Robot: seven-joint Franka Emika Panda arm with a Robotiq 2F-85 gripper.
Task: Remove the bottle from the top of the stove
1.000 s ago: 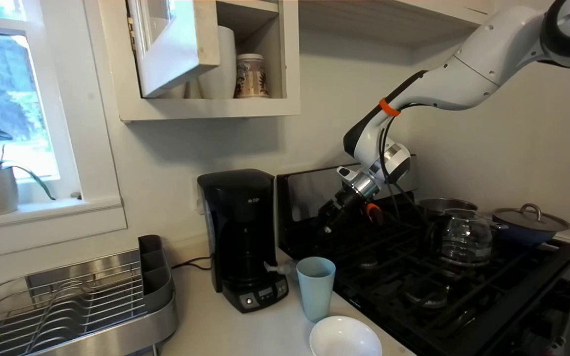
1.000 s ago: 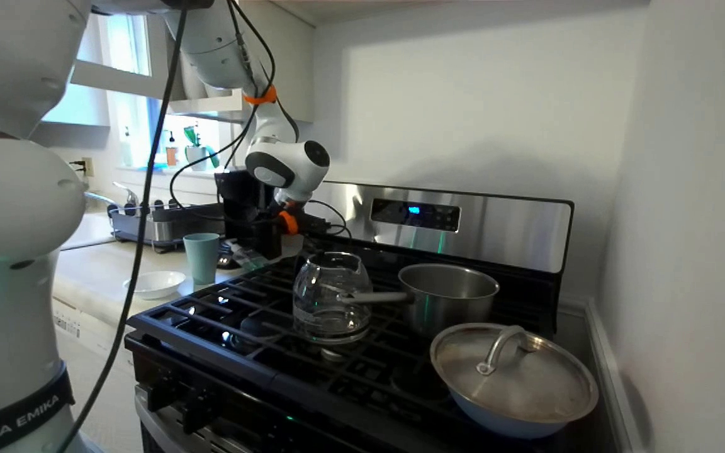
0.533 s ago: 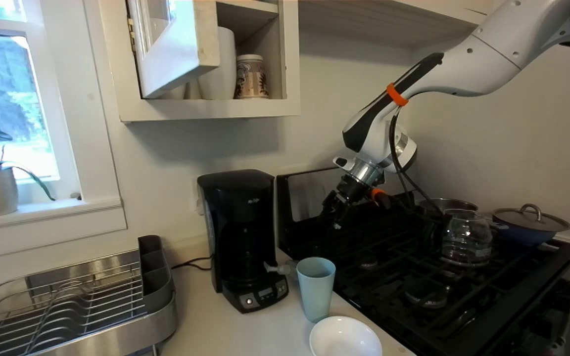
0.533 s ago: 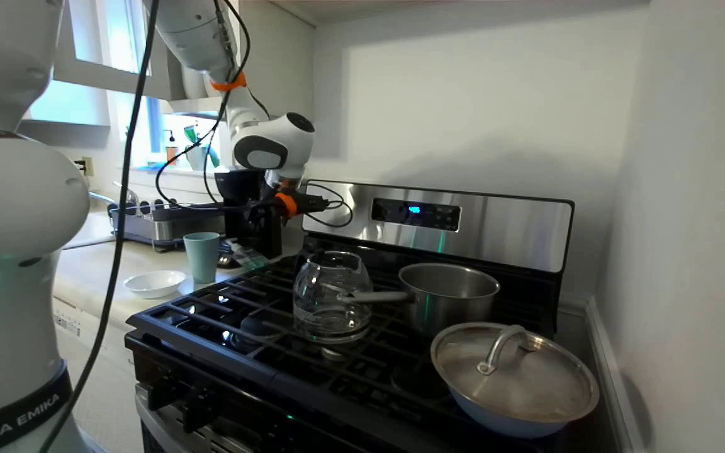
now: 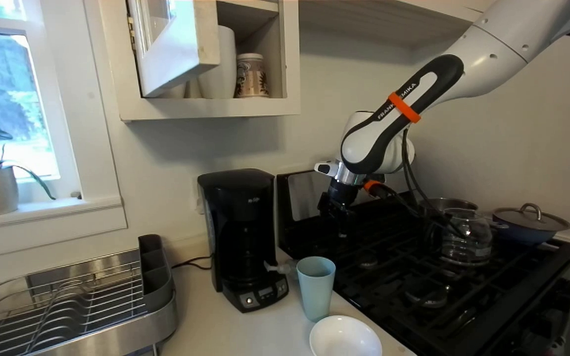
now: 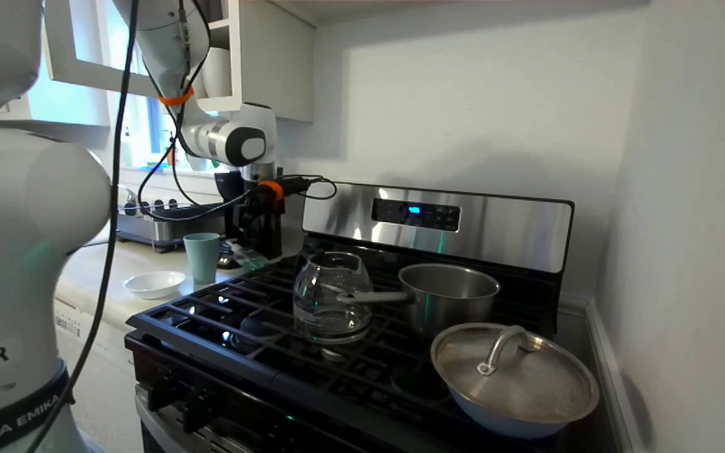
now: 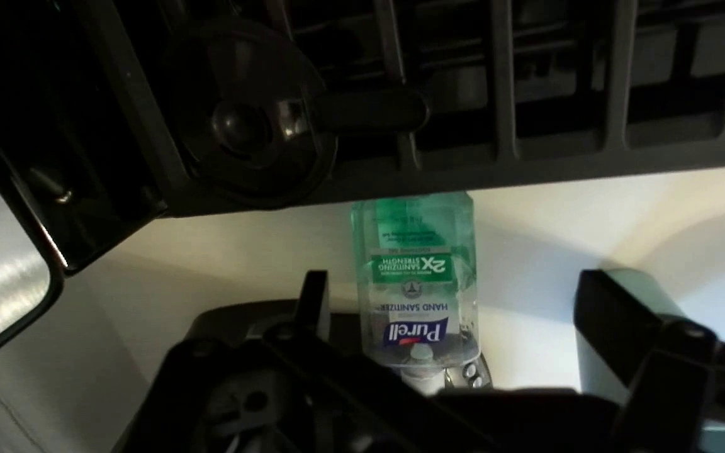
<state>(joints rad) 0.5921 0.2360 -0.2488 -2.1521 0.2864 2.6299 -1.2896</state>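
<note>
The bottle [image 7: 416, 277], clear green with a Purell label and a white pump, shows in the wrist view. It lies tilted on the counter beside the stove [image 7: 463, 167], its pump end toward the coffee maker. It also shows in both exterior views [image 6: 249, 257] [image 5: 285, 269], partly behind the light blue cup in the first. The stove [image 5: 413, 291] has black grates and a steel back panel [image 6: 504, 229]. My gripper [image 7: 452, 277] is open and empty, fingers wide apart. It hangs above the stove's corner near the coffee maker [image 5: 334, 217], apart from the bottle, which appears between the fingers.
The black coffee maker [image 5: 238, 217] and light blue cup [image 5: 316, 291] stand beside the stove. A white bowl [image 5: 345, 338] is in front. The glass kettle [image 6: 331, 308], steel pot [image 6: 450, 286] and lidded pan [image 6: 520, 377] stand on the stove. A cabinet door [image 5: 176, 49] hangs open above.
My gripper has swung from slanting to pointing nearly straight down. It has kept about the same height and shifted only a little. The bottle and the things on the stove have not moved.
</note>
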